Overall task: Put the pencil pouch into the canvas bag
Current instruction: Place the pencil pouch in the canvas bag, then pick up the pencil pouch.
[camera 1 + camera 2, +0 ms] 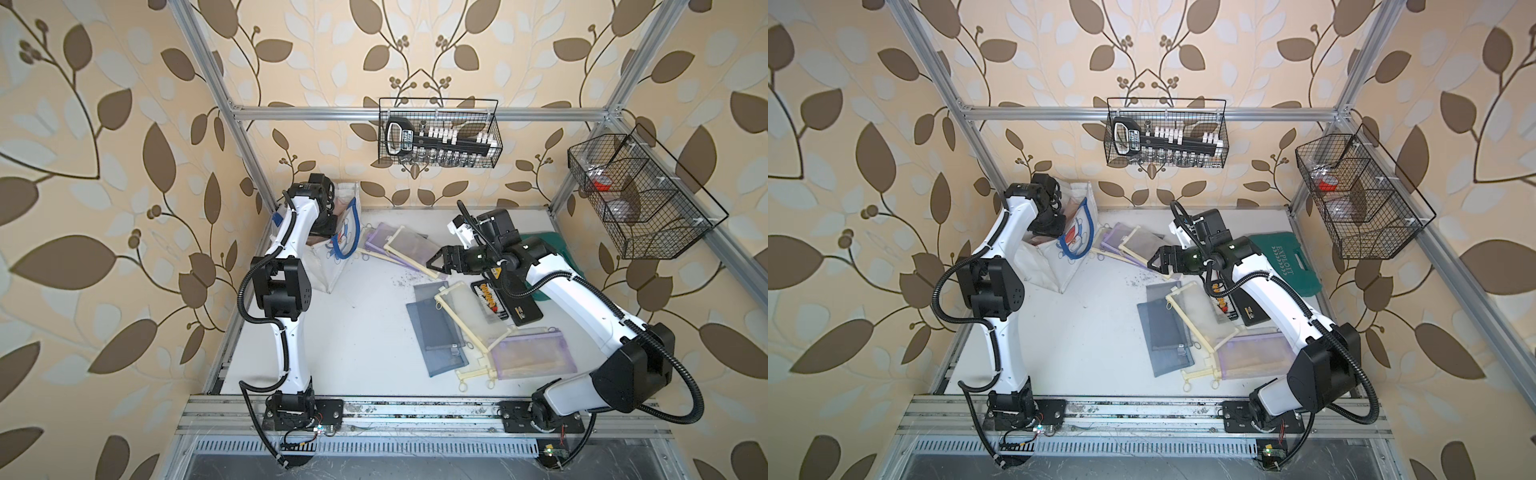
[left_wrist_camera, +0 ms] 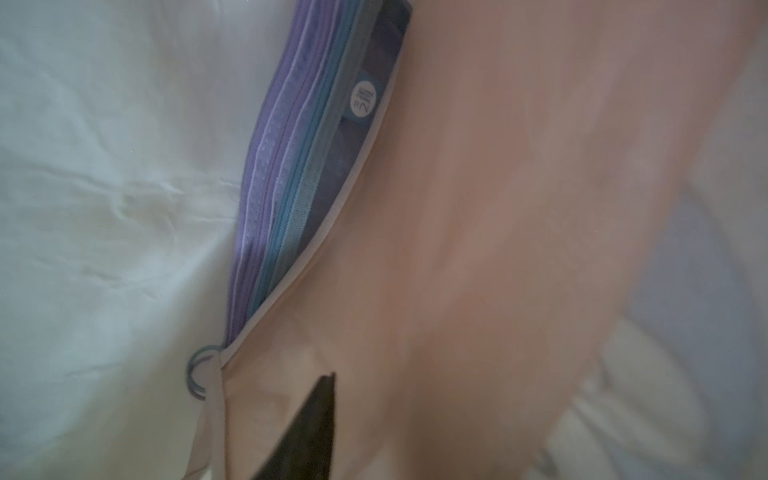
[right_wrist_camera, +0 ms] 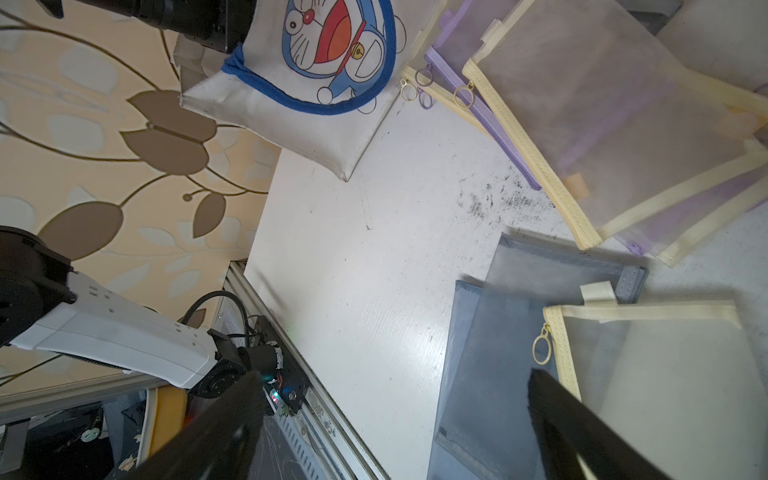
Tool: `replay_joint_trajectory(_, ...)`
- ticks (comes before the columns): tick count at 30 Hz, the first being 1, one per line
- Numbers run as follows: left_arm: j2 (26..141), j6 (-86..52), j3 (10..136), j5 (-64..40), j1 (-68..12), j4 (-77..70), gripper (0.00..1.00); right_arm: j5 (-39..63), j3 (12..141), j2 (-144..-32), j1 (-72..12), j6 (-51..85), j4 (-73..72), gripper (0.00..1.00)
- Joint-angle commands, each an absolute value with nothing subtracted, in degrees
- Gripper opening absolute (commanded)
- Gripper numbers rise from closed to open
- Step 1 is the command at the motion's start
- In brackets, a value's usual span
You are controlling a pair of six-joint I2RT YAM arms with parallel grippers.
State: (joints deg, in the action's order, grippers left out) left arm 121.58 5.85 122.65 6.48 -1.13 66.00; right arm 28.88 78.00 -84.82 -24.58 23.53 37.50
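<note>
The white canvas bag (image 1: 328, 266) (image 1: 1050, 266) stands at the back left, with blue rope handles and a cartoon print (image 3: 332, 41). My left gripper (image 1: 323, 226) reaches down into its mouth. Inside, in the left wrist view, a pink pencil pouch (image 2: 498, 249) fills the frame beside purple and blue pouches (image 2: 291, 166). Only one dark finger (image 2: 318, 419) shows against it, so its grip is unclear. My right gripper (image 1: 432, 264) (image 3: 395, 399) hovers open over the table, above grey (image 3: 498, 353) and yellow-edged pouches (image 3: 623, 145).
More mesh pouches lie at mid-right: grey (image 1: 432, 328), yellow-edged (image 1: 469, 307), purple (image 1: 536, 353). A black bit box (image 1: 507, 303) and a teal tool case (image 1: 1287, 262) sit under the right arm. Wire baskets hang on the back (image 1: 440, 133) and right (image 1: 636, 195) rails.
</note>
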Motion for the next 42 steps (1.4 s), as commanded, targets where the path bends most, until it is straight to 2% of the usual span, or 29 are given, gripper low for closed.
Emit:
replay_joint_trajectory(1, 113.18, 3.87, 122.40, 2.33, -0.97, 67.22, 0.61, 28.20, 77.56, -83.32, -24.34, 23.42, 37.17, 0.97)
replay_joint_trajectory(3, 110.14, 3.28, 121.20, 1.32, -0.99, 67.16, 0.71, 28.13, 76.84, -82.93, -24.35, 23.62, 36.86, 0.97)
replay_joint_trajectory(5, 106.97, 2.53, 119.45, 1.02, -0.97, 67.01, 0.75, 27.82, 76.34, -82.63, -24.31, 23.64, 36.66, 0.97)
replay_joint_trajectory(10, 97.55, 0.46, 112.26, 0.29, -2.41, 66.09, 0.79, 27.74, 73.56, -81.78, -24.14, 23.66, 35.74, 0.97)
replay_joint_trajectory(14, 89.86, -0.19, 106.48, 8.77, -12.68, 65.10, 0.84, 27.71, 69.56, -80.19, -22.64, 23.88, 34.95, 0.97)
replay_joint_trajectory(22, 80.89, -12.75, 95.71, 10.26, -33.38, 63.80, 0.91, 31.02, 58.79, -78.05, -16.04, 24.49, 35.20, 0.96)
replay_joint_trajectory(26, 80.77, -19.25, 86.80, 4.56, -41.92, 57.10, 0.95, 33.98, 52.22, -77.70, -12.16, 26.33, 32.79, 0.97)
replay_joint_trajectory(30, 80.84, -26.66, 75.73, -6.67, -46.90, 41.86, 0.97, 35.07, 47.19, -78.34, -10.10, 26.60, 31.28, 0.99)
replay_joint_trajectory(36, 85.84, -34.34, 65.02, -12.41, -48.52, 27.94, 0.97, 36.19, 43.05, -82.19, -9.84, 28.39, 26.54, 0.99)
replay_joint_trajectory(42, 90.89, -40.08, 60.58, -14.73, -48.52, 20.66, 0.92, 37.31, 40.58, -85.96, -10.84, 28.48, 23.45, 0.99)
